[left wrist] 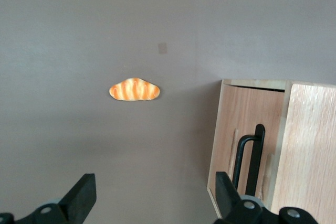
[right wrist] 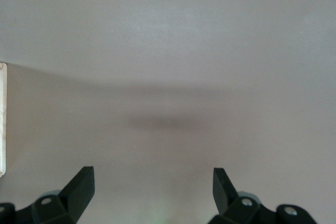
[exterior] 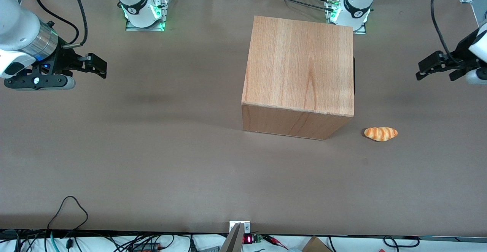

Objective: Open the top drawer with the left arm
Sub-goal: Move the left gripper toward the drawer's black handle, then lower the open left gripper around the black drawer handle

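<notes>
The wooden cabinet stands mid-table, its front turned toward the working arm's end. In the left wrist view the top drawer shows as a pale wood front panel standing slightly out from the cabinet box. Its black bar handle appears in the front view only as a thin dark strip at the cabinet's edge. My left gripper hangs above the table in front of the drawer, well apart from it. It is open, with only bare table between its fingers.
A small orange-striped bread roll lies on the brown table, beside the cabinet's front corner and nearer the front camera. Cables and the table's edge run along the side nearest that camera.
</notes>
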Robot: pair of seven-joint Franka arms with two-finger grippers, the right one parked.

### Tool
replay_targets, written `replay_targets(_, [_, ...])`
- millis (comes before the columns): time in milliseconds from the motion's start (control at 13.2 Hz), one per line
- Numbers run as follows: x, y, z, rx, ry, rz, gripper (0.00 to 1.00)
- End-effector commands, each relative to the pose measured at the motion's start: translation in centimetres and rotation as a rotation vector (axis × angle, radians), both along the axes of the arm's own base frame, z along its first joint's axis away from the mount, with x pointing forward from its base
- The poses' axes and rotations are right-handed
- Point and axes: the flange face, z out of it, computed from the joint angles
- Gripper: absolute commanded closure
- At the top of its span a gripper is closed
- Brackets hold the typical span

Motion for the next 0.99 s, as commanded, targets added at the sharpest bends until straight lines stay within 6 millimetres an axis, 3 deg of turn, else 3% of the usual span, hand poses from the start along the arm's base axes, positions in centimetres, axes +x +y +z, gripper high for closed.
replay_targets(0, [-0.3,-1.2,-2.1,-0.053,0.042,-0.026,0.00])
replay_targets(379, [-0.6,-3.8,-6.8,-0.099,0.094,-0.052,0.00])
replay_targets(910, [-1.2,-5.0,-11.3,-0.157,0.116,-0.041,0.00])
